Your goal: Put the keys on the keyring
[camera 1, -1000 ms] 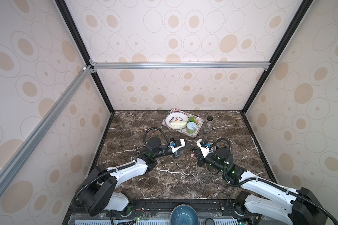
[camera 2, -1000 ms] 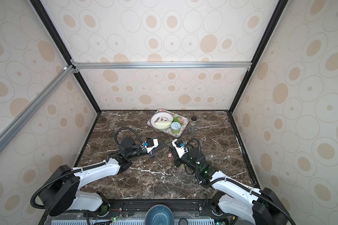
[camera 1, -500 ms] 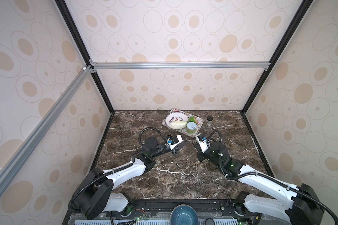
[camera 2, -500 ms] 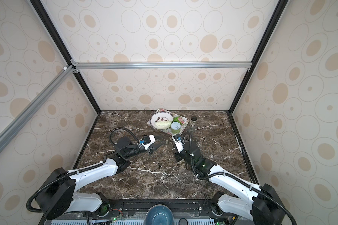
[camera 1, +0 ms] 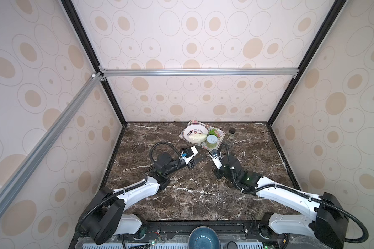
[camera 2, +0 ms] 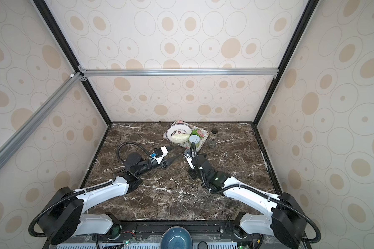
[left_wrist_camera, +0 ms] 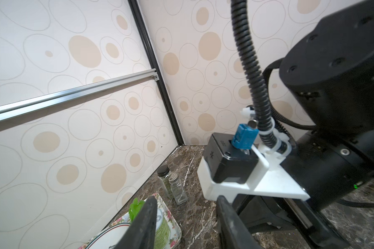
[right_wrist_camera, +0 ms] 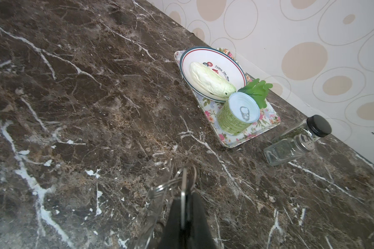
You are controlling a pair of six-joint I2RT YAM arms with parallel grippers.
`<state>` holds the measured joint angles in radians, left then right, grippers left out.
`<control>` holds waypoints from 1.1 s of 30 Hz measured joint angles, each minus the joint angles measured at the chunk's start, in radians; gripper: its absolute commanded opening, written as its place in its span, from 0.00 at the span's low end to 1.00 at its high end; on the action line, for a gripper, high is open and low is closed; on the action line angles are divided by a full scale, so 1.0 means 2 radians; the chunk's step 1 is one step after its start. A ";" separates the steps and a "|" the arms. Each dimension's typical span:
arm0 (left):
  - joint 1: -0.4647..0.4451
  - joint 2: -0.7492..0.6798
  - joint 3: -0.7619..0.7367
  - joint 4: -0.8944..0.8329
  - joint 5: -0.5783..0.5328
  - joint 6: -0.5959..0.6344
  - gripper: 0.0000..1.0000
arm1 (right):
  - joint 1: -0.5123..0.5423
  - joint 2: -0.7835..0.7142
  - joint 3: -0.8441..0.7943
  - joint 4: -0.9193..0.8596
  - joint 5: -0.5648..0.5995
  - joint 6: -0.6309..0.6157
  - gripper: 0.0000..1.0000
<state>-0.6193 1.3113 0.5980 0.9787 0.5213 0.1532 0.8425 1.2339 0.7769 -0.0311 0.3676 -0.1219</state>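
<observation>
In the right wrist view my right gripper [right_wrist_camera: 185,199] is shut on the keyring [right_wrist_camera: 183,194], a thin metal ring seen edge-on between the jaws, held well above the marble. Small split rings [right_wrist_camera: 160,189] cluster on it. A blurred pale shape hangs beside the fingers; I cannot make out the keys or their tags. In both top views that gripper's fingertips are hidden under its camera mount [camera 1: 215,158]. My left gripper [left_wrist_camera: 187,199] [camera 1: 203,153] is open with nothing between its fingers, pointing at the right arm's wrist from a short way left.
At the back stands a floral tray [right_wrist_camera: 246,140] [camera 1: 221,138] with a white plate [right_wrist_camera: 203,54], a pale leafy vegetable [right_wrist_camera: 209,83] and a green can [right_wrist_camera: 238,114]. Two spice jars [right_wrist_camera: 289,148] [camera 1: 231,135] stand right of it. A blue bowl [camera 1: 203,238] sits below the front edge.
My left gripper has opened and drawn away to the left and back. The right gripper, still shut, has carried the keyring toward the tray.
</observation>
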 measured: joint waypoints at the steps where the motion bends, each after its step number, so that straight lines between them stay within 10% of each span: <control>1: 0.002 -0.003 -0.003 0.004 -0.003 -0.002 0.47 | 0.003 0.005 0.006 -0.007 0.007 -0.004 0.00; 33: 0.042 -0.052 -0.046 0.041 -0.105 -0.035 0.56 | 0.090 0.080 0.247 -0.477 0.228 -0.322 0.00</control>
<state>-0.5346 1.2079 0.5064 1.0615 0.3122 0.0834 1.0222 1.3937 1.2716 -0.9848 0.8234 -0.7658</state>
